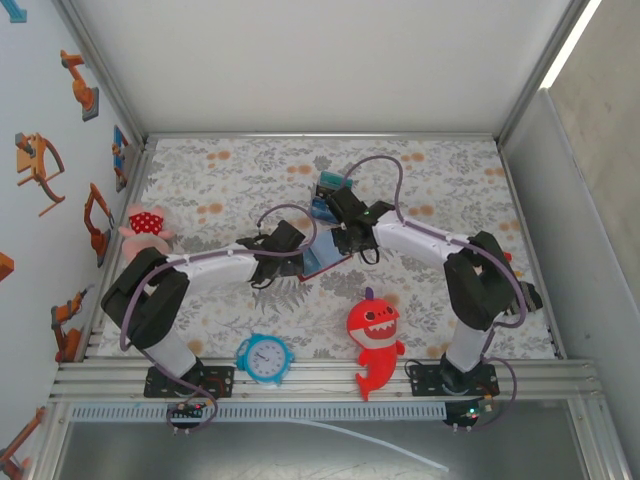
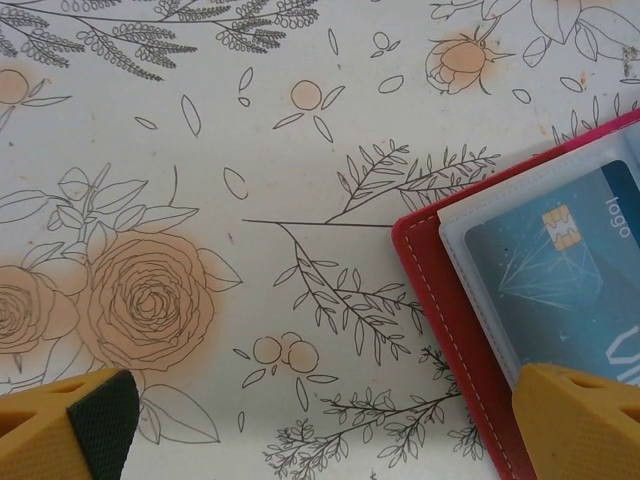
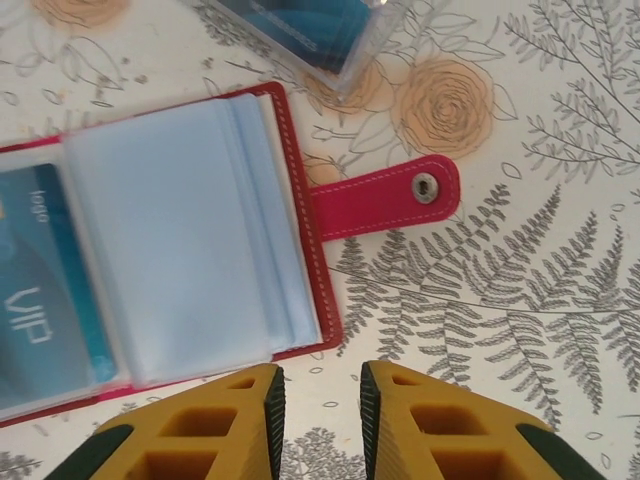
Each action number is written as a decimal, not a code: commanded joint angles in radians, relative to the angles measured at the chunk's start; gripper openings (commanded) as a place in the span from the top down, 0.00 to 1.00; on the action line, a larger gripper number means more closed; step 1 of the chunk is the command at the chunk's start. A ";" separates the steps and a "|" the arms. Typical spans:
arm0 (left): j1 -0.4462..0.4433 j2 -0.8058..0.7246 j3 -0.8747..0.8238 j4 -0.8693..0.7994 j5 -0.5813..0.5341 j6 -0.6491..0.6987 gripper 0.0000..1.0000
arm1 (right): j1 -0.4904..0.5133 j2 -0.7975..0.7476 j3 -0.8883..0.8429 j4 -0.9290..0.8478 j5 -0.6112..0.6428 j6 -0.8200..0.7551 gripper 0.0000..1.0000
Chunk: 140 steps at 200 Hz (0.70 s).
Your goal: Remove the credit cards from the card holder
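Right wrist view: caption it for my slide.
Red leather card holder lies open, teal plastic card sleeved inside; right hand poised near its edge.

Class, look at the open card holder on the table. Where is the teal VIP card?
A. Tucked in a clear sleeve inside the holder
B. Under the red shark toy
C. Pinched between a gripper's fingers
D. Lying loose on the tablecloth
A: the card lies behind a clear plastic sleeve, inside the holder's red stitched border.

Matt leather-like card holder (image 3: 385, 200), glossy sleeves (image 3: 180, 240)
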 commanded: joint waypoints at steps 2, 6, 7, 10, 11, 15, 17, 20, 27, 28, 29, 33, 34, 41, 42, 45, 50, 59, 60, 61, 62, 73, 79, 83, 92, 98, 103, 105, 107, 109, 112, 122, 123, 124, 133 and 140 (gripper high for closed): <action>0.017 0.021 0.020 0.021 0.020 0.019 0.03 | -0.007 -0.029 -0.008 0.044 -0.090 0.011 0.74; 0.020 0.023 0.020 0.021 0.021 0.017 0.03 | -0.007 -0.028 -0.007 0.047 -0.102 0.011 0.74; 0.021 0.023 0.019 0.021 0.021 0.017 0.03 | -0.007 -0.028 -0.007 0.048 -0.104 0.012 0.74; 0.024 0.025 0.018 0.021 0.022 0.016 0.03 | -0.007 -0.026 -0.005 0.050 -0.115 0.010 0.75; 0.026 0.025 0.018 0.020 0.021 0.016 0.03 | -0.007 -0.026 -0.004 0.051 -0.117 0.011 0.75; 0.029 0.026 0.016 0.019 0.022 0.017 0.03 | -0.007 -0.024 -0.002 0.055 -0.133 0.010 0.75; 0.030 0.027 0.016 0.019 0.022 0.017 0.03 | -0.008 -0.023 0.000 0.056 -0.140 0.010 0.75; 0.032 0.028 0.015 0.019 0.023 0.016 0.03 | -0.008 -0.020 0.001 0.059 -0.150 0.009 0.75; 0.040 0.028 0.011 0.020 0.024 0.017 0.03 | -0.008 -0.013 0.004 0.065 -0.171 0.008 0.75; 0.040 0.028 0.011 0.021 0.024 0.017 0.03 | -0.008 -0.012 0.005 0.067 -0.177 0.009 0.75; 0.042 0.028 0.010 0.022 0.024 0.017 0.03 | -0.008 -0.011 0.005 0.068 -0.181 0.009 0.75; 0.047 0.028 0.008 0.022 0.027 0.018 0.03 | -0.008 -0.006 0.008 0.071 -0.197 0.008 0.75; 0.049 0.029 0.007 0.023 0.027 0.018 0.03 | -0.008 -0.006 0.009 0.071 -0.201 0.009 0.75; 0.055 0.030 0.002 0.026 0.030 0.021 0.03 | -0.008 0.005 0.014 0.078 -0.228 0.008 0.75; 0.056 0.030 0.002 0.027 0.030 0.021 0.03 | -0.008 0.007 0.015 0.079 -0.230 0.007 0.75; 0.060 0.032 0.001 0.029 0.031 0.022 0.03 | -0.008 0.011 0.017 0.082 -0.244 0.008 0.75; 0.065 0.033 -0.002 0.035 0.036 0.024 0.03 | -0.008 0.020 0.022 0.085 -0.262 0.008 0.75; 0.075 0.040 -0.003 0.040 0.039 0.028 0.03 | -0.008 0.037 0.031 0.091 -0.290 0.009 0.75; 0.076 0.041 -0.003 0.040 0.040 0.029 0.03 | -0.008 0.038 0.031 0.091 -0.293 0.009 0.75; 0.077 0.042 -0.003 0.041 0.040 0.029 0.03 | -0.008 0.039 0.032 0.092 -0.296 0.009 0.75; 0.079 0.043 -0.003 0.042 0.041 0.030 0.03 | -0.008 0.042 0.032 0.092 -0.299 0.009 0.75; 0.090 0.053 0.000 0.045 0.043 0.036 0.03 | -0.008 0.062 0.044 0.096 -0.327 0.011 0.75; 0.095 0.058 0.001 0.046 0.047 0.042 0.03 | -0.008 0.073 0.052 0.097 -0.340 0.013 0.76; 0.099 0.060 0.001 0.048 0.049 0.045 0.03 | -0.008 0.078 0.055 0.098 -0.348 0.013 0.76; 0.107 0.066 0.004 0.053 0.053 0.052 0.03 | -0.008 0.094 0.064 0.100 -0.365 0.015 0.76; 0.110 0.071 0.007 0.056 0.056 0.055 0.03 | -0.008 0.104 0.069 0.102 -0.376 0.016 0.76; 0.115 0.074 0.010 0.059 0.060 0.057 0.03 | -0.008 0.110 0.074 0.103 -0.386 0.018 0.76; 0.116 0.075 0.010 0.060 0.061 0.059 0.03 | -0.008 0.114 0.076 0.104 -0.392 0.017 0.76; 0.116 0.077 0.010 0.061 0.062 0.061 0.03 | -0.008 0.117 0.078 0.105 -0.396 0.017 0.76; 0.117 0.078 0.012 0.061 0.062 0.061 0.03 | -0.008 0.119 0.080 0.106 -0.402 0.017 0.76; 0.119 0.081 0.013 0.062 0.065 0.062 0.03 | -0.009 0.123 0.083 0.107 -0.410 0.019 0.76; 0.126 0.088 0.018 0.067 0.068 0.065 0.03 | -0.008 0.139 0.093 0.112 -0.432 0.020 0.76; 0.126 0.090 0.019 0.067 0.068 0.065 0.03 | -0.008 0.141 0.094 0.112 -0.434 0.022 0.76; 0.127 0.090 0.019 0.067 0.069 0.067 0.03 | -0.008 0.143 0.095 0.114 -0.436 0.022 0.76; 0.130 0.097 0.026 0.070 0.070 0.068 0.03 | -0.008 0.158 0.105 0.115 -0.455 0.026 0.76; 0.133 0.102 0.032 0.072 0.073 0.071 0.03 | -0.008 0.169 0.112 0.118 -0.466 0.028 0.76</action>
